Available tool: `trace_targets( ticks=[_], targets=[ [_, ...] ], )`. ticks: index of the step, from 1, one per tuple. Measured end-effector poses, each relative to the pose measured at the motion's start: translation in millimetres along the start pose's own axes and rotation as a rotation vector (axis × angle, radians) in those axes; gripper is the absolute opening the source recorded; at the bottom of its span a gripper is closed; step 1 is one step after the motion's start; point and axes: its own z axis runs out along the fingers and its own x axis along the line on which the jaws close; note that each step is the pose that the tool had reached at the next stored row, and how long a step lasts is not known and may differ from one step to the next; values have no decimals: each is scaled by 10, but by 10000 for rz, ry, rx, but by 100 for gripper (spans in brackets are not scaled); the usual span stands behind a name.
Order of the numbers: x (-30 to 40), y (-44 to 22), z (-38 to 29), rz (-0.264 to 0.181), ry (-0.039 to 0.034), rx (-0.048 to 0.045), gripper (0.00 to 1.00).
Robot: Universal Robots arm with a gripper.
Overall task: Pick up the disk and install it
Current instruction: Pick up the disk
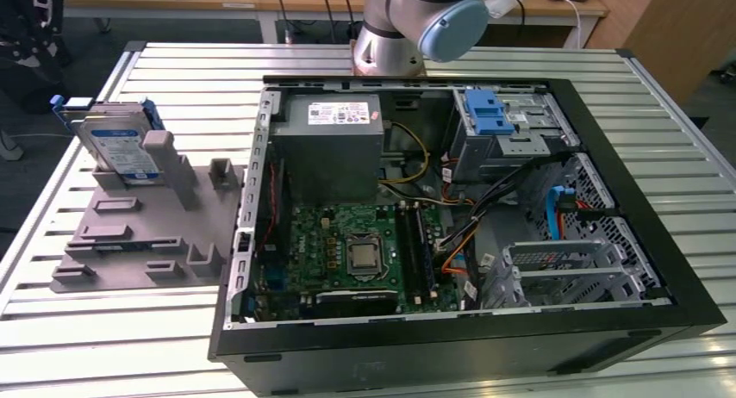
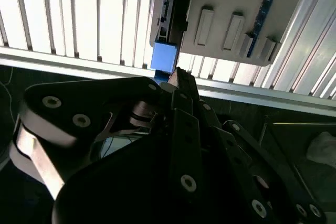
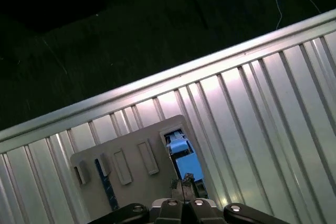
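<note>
Disk upright in grey fixture, blue-and-white label unreadable, gripper near it, jaws seemingly pressed together

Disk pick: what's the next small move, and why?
Probably a short, straight descent toward the disk's top edge. In the exterior view the disk stands upright in the grey holder, not yet grasped. In the first wrist view the gripper hangs above its blue end, apart from it.
</note>
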Motion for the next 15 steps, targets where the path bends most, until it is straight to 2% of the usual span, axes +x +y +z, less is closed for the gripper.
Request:
trace_targets(
  ticks=[3,8,13,15],
  targets=[
    [0,0,5,-491,17,-5,11],
    [0,-1,15,-670,24,-4,11],
    [0,0,18,-1182,43,-8,11],
    [0,0,18,-1231,45,-9,11]
  ],
)
